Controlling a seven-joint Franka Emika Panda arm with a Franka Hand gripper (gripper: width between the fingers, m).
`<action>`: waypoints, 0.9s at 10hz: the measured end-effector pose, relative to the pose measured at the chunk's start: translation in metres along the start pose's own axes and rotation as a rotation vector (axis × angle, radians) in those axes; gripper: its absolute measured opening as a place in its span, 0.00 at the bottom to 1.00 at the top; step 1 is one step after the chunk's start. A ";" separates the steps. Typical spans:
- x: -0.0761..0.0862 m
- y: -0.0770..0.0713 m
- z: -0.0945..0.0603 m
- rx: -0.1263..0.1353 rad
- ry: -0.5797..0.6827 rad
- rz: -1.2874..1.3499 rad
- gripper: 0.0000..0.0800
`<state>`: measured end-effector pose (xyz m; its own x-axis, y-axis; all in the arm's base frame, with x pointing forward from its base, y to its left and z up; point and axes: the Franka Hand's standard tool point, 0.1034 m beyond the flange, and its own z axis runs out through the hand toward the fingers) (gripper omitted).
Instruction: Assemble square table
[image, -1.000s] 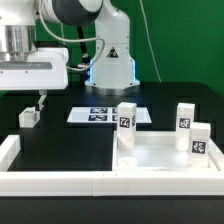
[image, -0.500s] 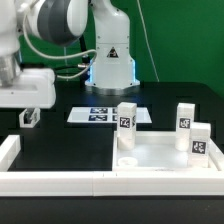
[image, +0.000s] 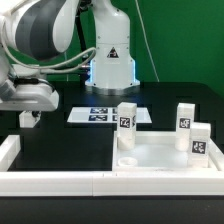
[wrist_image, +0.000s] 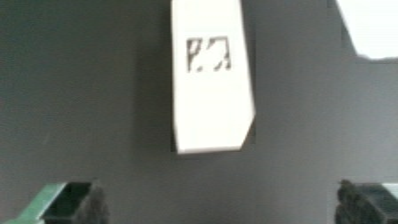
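Observation:
The white square tabletop slab (image: 160, 152) lies at the exterior view's right, inside the border wall. Three white tagged legs (image: 125, 119) (image: 185, 116) (image: 199, 140) stand on it. A fourth tagged leg (image: 28, 118) lies on the black table at the exterior view's left. My gripper (image: 35, 108) hangs just above it. In the wrist view that leg (wrist_image: 214, 75) lies lengthwise ahead of my gripper (wrist_image: 214, 205), beyond the fingertips (wrist_image: 63, 203). The jaws stand wide apart with nothing between them.
The marker board (image: 100, 113) lies flat in front of the robot base. A long low white border wall (image: 60, 182) runs along the front and turns up at the left end (image: 8, 150). A white edge (wrist_image: 374, 25) shows in a corner of the wrist view.
The arm has dipped and tilted. The gripper has come down closer to the lone leg. The legs and slab have not moved.

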<state>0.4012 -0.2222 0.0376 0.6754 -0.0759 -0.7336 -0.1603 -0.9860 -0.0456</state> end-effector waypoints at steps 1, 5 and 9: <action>-0.002 0.006 0.013 0.016 -0.054 -0.006 0.81; 0.000 0.006 0.018 0.021 -0.089 0.004 0.81; -0.010 0.007 0.051 0.051 -0.185 0.019 0.81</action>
<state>0.3566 -0.2211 0.0098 0.5285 -0.0611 -0.8467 -0.2112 -0.9755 -0.0614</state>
